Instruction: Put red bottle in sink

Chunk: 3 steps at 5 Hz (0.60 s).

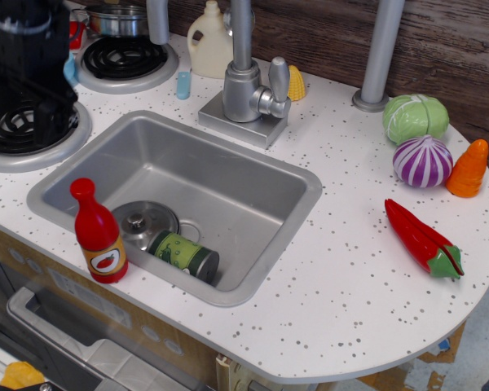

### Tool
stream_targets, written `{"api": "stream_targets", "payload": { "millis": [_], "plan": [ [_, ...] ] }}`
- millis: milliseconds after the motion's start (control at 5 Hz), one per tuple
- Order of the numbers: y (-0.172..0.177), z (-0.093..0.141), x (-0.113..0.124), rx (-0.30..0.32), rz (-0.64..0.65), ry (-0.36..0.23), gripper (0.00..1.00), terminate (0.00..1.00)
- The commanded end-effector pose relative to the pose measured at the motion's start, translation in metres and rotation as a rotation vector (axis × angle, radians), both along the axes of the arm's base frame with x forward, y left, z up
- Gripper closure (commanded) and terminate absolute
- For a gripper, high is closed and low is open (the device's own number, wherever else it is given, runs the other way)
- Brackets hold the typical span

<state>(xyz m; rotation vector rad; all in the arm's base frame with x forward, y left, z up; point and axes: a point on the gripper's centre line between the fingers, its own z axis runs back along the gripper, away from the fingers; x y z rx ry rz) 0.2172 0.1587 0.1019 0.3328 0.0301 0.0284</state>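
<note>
The red bottle (98, 234) stands upright on the white speckled counter at the sink's front left rim, its tomato label facing front. The grey metal sink (204, 163) lies in the middle of the counter. My gripper (42, 122) is a black, blurred shape at the far left, over the front stove burner (16, 138). It is well behind the bottle and apart from it. Its fingers are too dark and blurred to tell apart, and nothing shows held in them.
A metal lid (141, 221) and a green-labelled can (187, 256) lie in the sink. The faucet (244, 90) stands behind it, beside a white jug (209, 45) and a corn cob (296, 84). A chili pepper (422, 239), cabbage (414, 116), purple onion (422, 160) and carrot (468, 169) lie at right.
</note>
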Motion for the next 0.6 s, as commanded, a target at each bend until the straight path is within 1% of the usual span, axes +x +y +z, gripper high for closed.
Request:
{"api": "stream_targets", "payload": {
  "millis": [0, 200, 400],
  "plan": [
    [-0.048, 0.034, -0.018, -0.009, -0.006, -0.034, 0.00, 0.00],
    [-0.068, 0.041, -0.025, -0.054, -0.043, -0.027, 0.00, 0.00],
    [-0.077, 0.040, -0.032, -0.085, -0.069, -0.035, 0.00, 0.00]
  ]
}}
